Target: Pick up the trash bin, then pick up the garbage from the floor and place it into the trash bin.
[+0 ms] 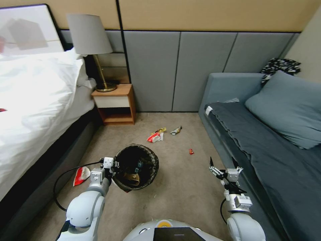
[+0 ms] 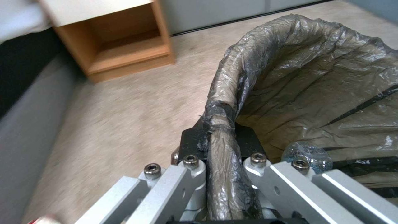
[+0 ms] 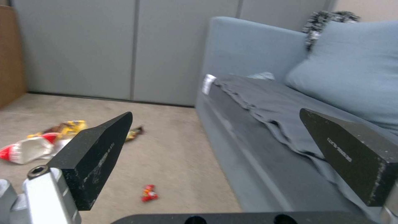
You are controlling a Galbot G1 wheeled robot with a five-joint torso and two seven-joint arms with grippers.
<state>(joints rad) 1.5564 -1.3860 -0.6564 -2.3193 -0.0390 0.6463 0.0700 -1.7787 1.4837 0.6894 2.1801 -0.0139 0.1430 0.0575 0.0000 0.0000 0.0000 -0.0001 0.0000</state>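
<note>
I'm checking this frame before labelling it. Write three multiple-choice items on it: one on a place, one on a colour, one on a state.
1. Where does the small scrap lie?
A. On the carpet between the trash bin and the sofa
B. On the nightstand
C. Inside the bin

2. What colour is that scrap?
A. Blue
B. Red
C. Green

3. What state is the right claw in?
A. Shut on a wrapper
B. Shut, holding nothing
C. Open, holding nothing

Key: 1 A, the head view shows it on bare carpet between them. 2 B, it reads red in the head and right wrist views. 3 C, its fingers stand wide apart with only floor and sofa between; the left claw grips the bin's rim.
</note>
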